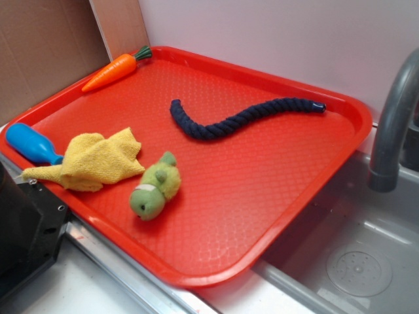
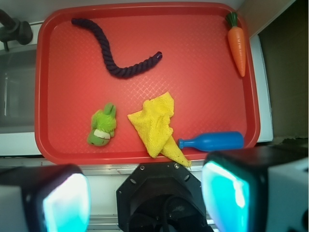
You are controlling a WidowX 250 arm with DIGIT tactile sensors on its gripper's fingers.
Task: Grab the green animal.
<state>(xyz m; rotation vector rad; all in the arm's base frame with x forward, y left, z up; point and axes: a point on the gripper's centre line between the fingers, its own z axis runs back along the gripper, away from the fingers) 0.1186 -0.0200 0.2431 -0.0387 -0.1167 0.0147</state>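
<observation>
The green animal (image 2: 102,126) lay with bare red tray (image 2: 203,87) all around; only the yellow cloth (image 2: 157,123) sat near beside it, not touching.

Green animal (image 1: 154,188) lay on red tray (image 1: 262,196), just beside yellow cloth (image 1: 95,161); dark rope (image 1: 242,118) and carrot (image 1: 112,70) lay farther back.

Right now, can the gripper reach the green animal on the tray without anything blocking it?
Probably yes. The gripper is open, high above the tray. The green animal lies uncovered, apart from the yellow cloth, so nothing blocks it from above.
</observation>
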